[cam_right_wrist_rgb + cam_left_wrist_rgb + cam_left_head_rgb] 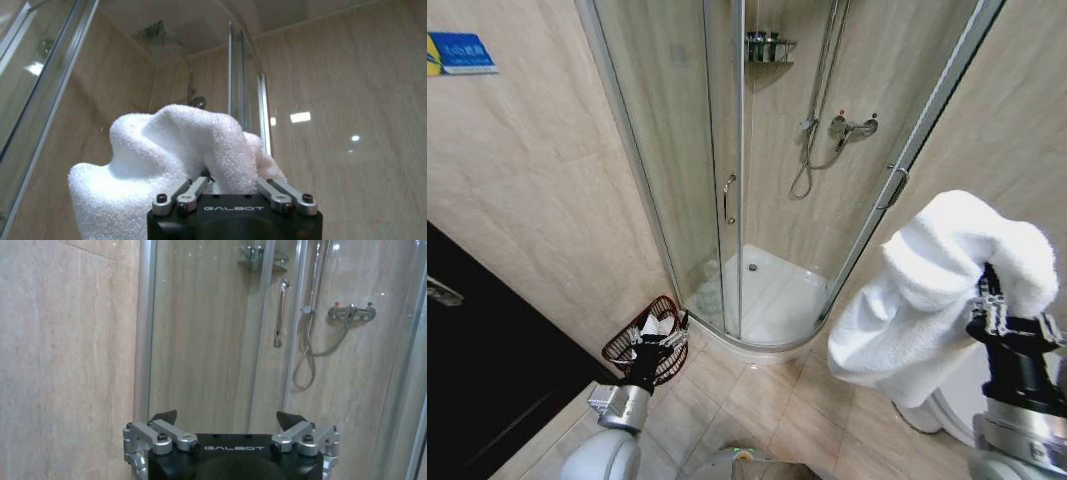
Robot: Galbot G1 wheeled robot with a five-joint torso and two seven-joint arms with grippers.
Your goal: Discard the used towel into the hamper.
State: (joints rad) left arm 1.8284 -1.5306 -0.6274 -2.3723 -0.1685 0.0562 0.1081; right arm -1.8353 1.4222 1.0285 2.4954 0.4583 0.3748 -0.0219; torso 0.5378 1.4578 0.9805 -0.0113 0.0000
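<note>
A white fluffy towel (927,300) hangs bunched from my right gripper (989,292), held high at the right, well above the floor. In the right wrist view the gripper (232,179) is shut on the towel (167,160), which bulges above the fingers. The hamper (620,347), a small red-brown wire basket, stands on the floor at the lower left, beside the shower base. My left gripper (658,340) is held well above the floor, overlapping the hamper only in the head view. In the left wrist view that gripper (227,417) is open with nothing between its fingers.
A curved glass shower enclosure (727,200) with a white tray (772,295) fills the middle. A dark door (477,370) runs along the left. A white fixture (947,410) stands at the lower right. Beige tiled floor (757,410) lies between hamper and fixture.
</note>
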